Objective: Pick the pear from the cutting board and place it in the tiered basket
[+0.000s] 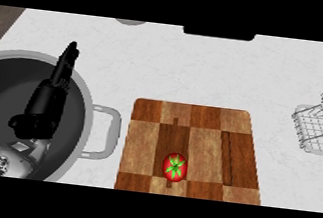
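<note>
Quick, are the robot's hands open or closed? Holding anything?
Left hand: open, fingers straight, holding nothing, above the grey pan.
Right hand: not in the picture, so it cannot be told.

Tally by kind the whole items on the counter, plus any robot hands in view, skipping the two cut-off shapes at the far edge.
Pot: 1
Cutting board: 1
Fruit: 1
Wire basket: 1
Left hand: 1
Total: 5

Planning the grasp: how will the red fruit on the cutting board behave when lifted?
The red fruit looks rounded, so it may roll if nudged. Its smooth skin could slip. Small against the cutting board, probably light.
</note>
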Robot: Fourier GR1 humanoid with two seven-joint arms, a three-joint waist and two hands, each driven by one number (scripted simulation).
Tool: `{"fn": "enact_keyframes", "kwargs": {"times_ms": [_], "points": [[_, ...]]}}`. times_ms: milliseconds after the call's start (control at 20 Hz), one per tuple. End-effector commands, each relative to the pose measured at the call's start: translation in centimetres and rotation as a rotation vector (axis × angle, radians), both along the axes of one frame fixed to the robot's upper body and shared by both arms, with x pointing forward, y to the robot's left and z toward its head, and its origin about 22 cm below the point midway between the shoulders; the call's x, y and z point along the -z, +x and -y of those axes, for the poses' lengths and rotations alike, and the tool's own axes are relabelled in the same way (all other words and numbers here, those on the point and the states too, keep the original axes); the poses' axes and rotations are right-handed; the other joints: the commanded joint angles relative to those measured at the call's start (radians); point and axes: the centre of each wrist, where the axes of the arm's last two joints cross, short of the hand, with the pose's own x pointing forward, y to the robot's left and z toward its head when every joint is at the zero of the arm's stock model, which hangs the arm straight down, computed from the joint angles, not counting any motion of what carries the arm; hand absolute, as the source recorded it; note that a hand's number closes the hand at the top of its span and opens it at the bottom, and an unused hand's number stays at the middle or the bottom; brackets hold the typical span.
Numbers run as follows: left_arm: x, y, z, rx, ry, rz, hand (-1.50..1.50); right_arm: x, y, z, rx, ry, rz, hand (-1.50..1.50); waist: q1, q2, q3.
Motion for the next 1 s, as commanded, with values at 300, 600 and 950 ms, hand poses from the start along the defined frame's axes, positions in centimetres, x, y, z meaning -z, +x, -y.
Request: {"fn": "enact_keyframes", "kwargs": {"times_ms": [300, 600, 950], "points": [[2.9, -1.1, 0.1, -0.013, -0.088, -0.142, 0.00, 5.4, 2.5, 3.7, 0.043, 0.358, 0.025, -1.50, -0.016, 0.010, -0.021], [2.9, -0.7, 0.9, -0.031, -0.073, -0.136, 0.00, 3.6, 2.4, 7.1, 0.052, 0.530, 0.220, -1.50, -0.025, 0.010, -0.021], [3.5, -0.9, 0.9, -0.035, -0.075, -0.148, 0.00, 1.8, -1.0, 12.1, 0.248, 0.635, 0.360, -1.50, -0.047, 0.009, -0.021]]}}
